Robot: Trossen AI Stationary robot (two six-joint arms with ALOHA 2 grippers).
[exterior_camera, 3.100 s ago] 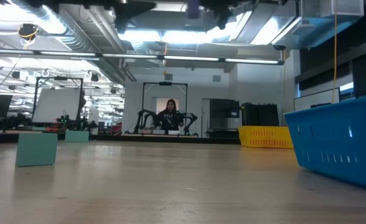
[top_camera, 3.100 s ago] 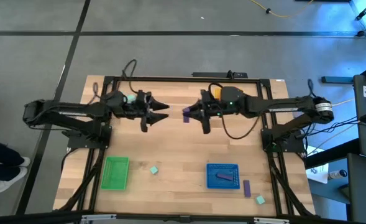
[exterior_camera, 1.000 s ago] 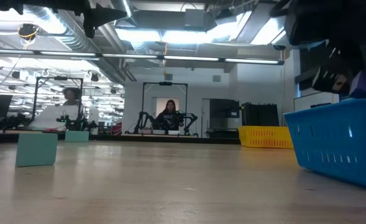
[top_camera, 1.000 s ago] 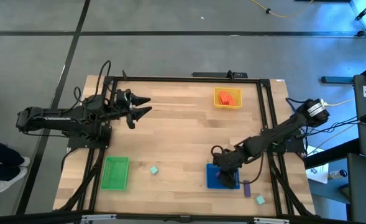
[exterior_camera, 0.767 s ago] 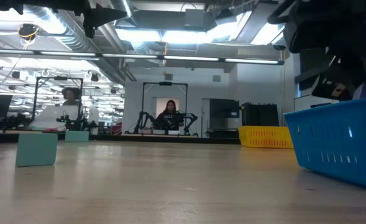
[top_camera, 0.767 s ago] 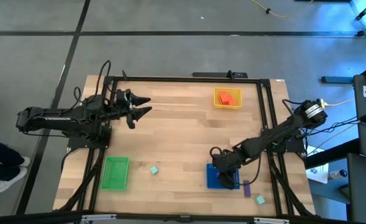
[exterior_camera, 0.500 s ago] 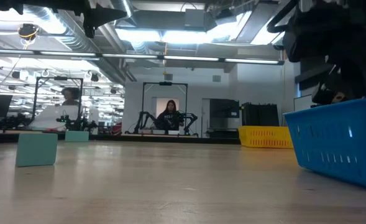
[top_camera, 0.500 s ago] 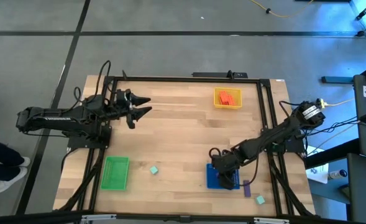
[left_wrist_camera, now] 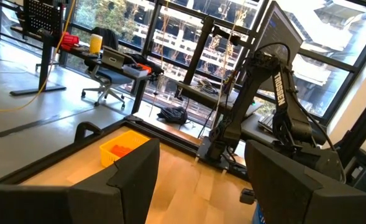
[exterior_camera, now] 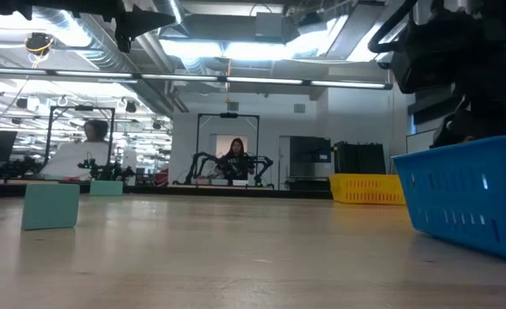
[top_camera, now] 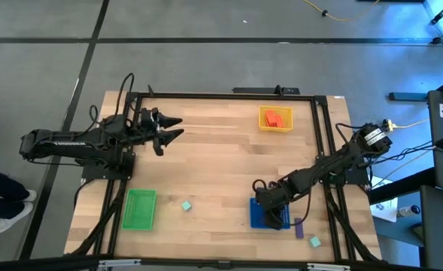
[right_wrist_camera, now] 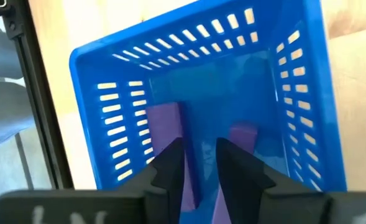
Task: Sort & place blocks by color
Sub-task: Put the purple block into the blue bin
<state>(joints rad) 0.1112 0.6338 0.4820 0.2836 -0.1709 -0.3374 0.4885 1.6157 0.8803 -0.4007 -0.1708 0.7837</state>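
- The table [top_camera: 221,158] carries three trays: a yellow tray [top_camera: 275,119] of orange blocks by the far edge, a green tray [top_camera: 139,208] near the front-left corner, and a blue tray [top_camera: 270,214] toward the front-right
- The right gripper [right_wrist_camera: 199,163] sits low inside the blue tray, fingers a narrow gap apart with nothing between them; a long purple bar [right_wrist_camera: 164,134] lies just beside one finger and a shorter purple block [right_wrist_camera: 242,137] just beside the other, both resting on the tray floor
- The left gripper [top_camera: 168,129] hangs over the far-left part of the table, well apart from everything, fingers spread wide and empty
- Loose pieces left, as I judge it: a purple block on the table [top_camera: 298,226] just outside the blue tray's right wall, long axis running front to back, and a mint block [top_camera: 314,242] nearer the front-right corner; both lie right by the right gripper, so that arm is the nearer one
- Another mint block [top_camera: 186,205] sits between the green and blue trays near the front edge, closer to the green one
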